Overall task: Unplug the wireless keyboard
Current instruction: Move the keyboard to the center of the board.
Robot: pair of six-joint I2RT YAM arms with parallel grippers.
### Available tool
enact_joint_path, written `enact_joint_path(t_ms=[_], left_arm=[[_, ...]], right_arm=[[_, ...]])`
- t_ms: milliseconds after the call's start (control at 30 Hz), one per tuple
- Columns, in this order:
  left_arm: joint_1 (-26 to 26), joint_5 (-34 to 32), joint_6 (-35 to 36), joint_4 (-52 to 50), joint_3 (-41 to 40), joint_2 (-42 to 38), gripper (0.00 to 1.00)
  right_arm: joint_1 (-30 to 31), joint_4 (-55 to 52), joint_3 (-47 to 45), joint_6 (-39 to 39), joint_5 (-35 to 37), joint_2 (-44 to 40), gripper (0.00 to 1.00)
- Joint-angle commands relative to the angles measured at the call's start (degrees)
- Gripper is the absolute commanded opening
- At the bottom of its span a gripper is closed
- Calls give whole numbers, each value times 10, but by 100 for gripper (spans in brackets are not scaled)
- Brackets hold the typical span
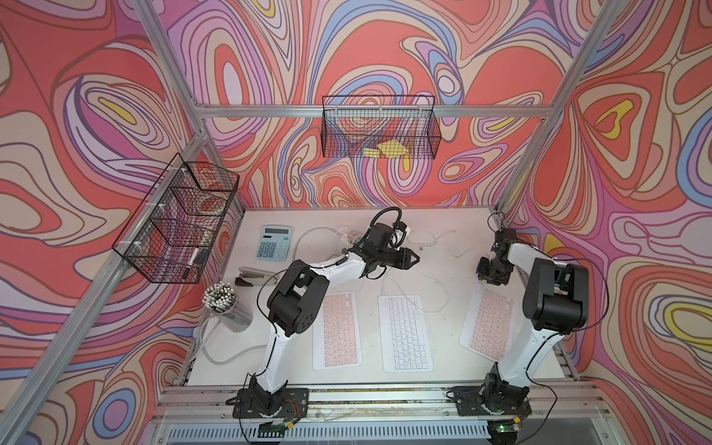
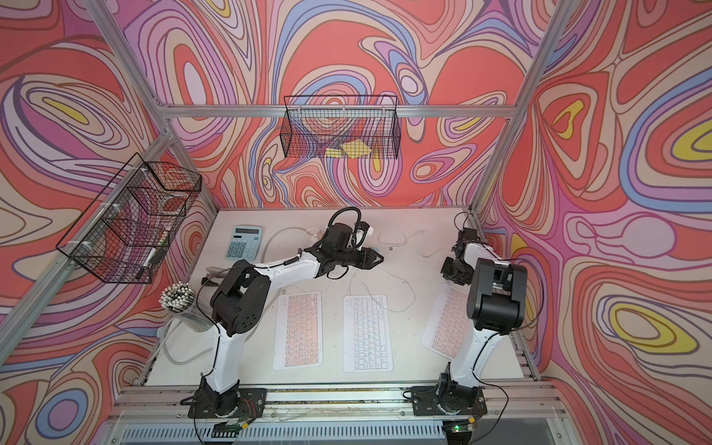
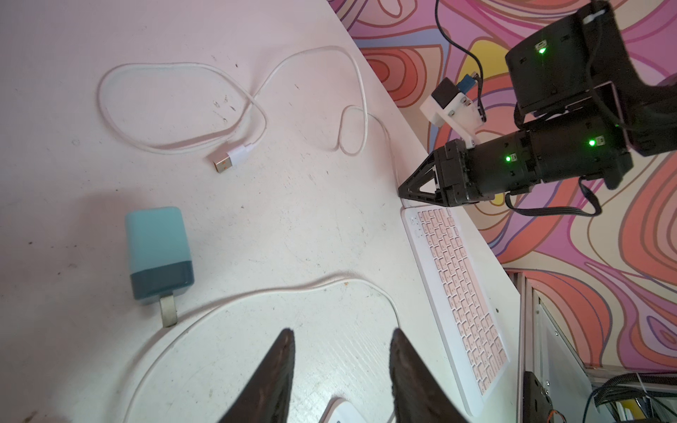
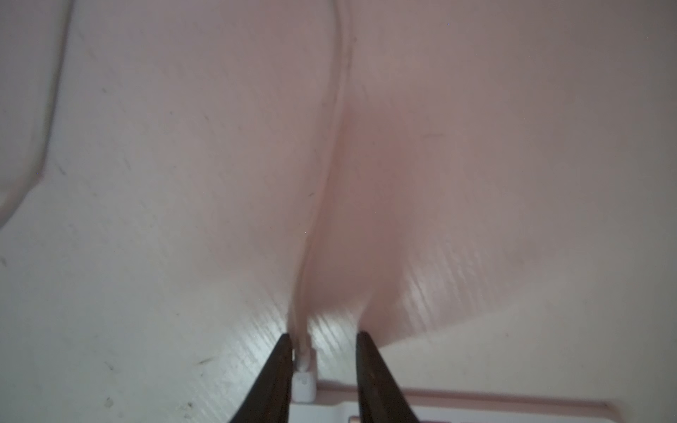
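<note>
Right pincer (image 4: 324, 335) spread astride plug (image 4: 304, 388) at pink keyboard (image 1: 487, 323) edge, plug nearer one finger. Centre, pinch plug body, pull straight away from keyboard. Left pincer (image 3: 343, 331) spread, empty.

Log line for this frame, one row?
phase: pre-grasp | right gripper: open, straddling plug | plug: seated in pink keyboard | left gripper: open, empty, above table
</note>
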Motion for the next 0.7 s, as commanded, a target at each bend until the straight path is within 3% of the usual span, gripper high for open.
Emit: enact_joint_path(t_ms=[0, 400, 667], left_arm=[[-3, 8, -3, -5, 14, 13, 44], [-3, 2, -6, -8, 11, 9, 44], [-3, 3, -13, -1, 6, 9, 44]], right_arm=[[1, 6, -17, -5, -30, 19, 31], [0, -61, -20, -27, -9, 6, 28], [5, -61, -26, -26, -33, 5, 26]])
